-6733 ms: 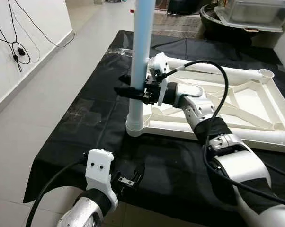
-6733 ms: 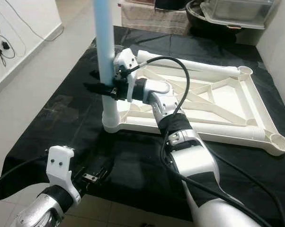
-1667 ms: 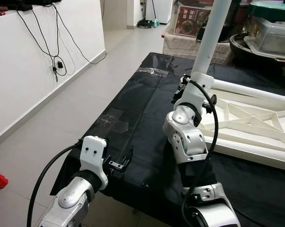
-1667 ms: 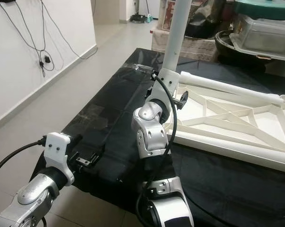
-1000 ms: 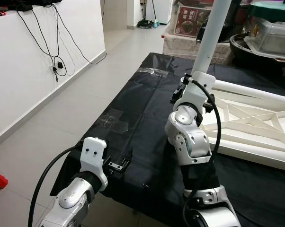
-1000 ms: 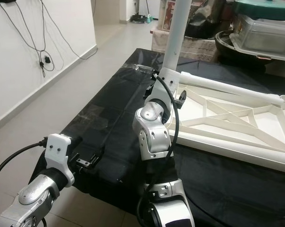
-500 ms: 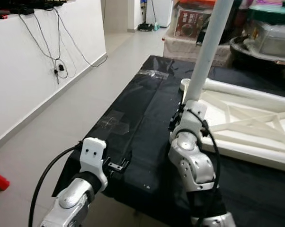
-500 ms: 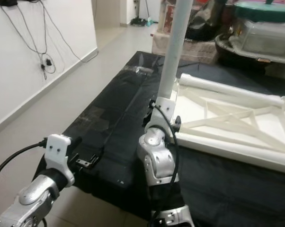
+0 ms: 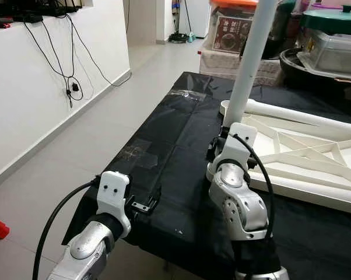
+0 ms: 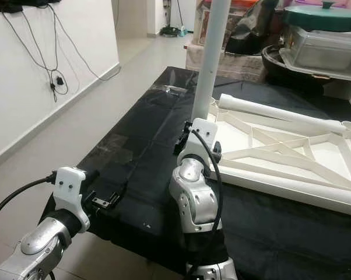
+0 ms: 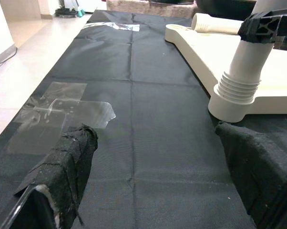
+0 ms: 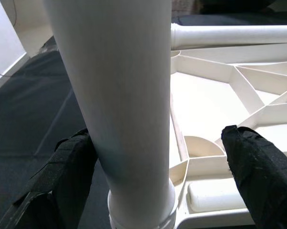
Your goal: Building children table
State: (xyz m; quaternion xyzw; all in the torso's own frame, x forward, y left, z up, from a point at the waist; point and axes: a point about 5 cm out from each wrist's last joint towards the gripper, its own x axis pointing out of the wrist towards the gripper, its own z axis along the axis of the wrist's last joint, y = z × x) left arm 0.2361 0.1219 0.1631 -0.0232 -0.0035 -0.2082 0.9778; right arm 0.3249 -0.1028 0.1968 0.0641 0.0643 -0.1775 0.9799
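Here the black cloth [image 9: 164, 146] covers the table, and on it lies the white tabletop [image 10: 280, 154] upside down, a leg [image 10: 209, 58] standing upright in its near corner socket. The right pincer [image 12: 153, 157] is open, one finger touching the leg, the other well apart. The left pincer [image 11: 158, 191] hangs open near the cloth's edge. I judge the leg should be gripped low and firmly, then turned straight about its axis, so the thread does not cross.

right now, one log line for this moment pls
right gripper: open around upright table leg | leg seated in corner socket of upturned tabletop | left gripper: open, idle above black cloth
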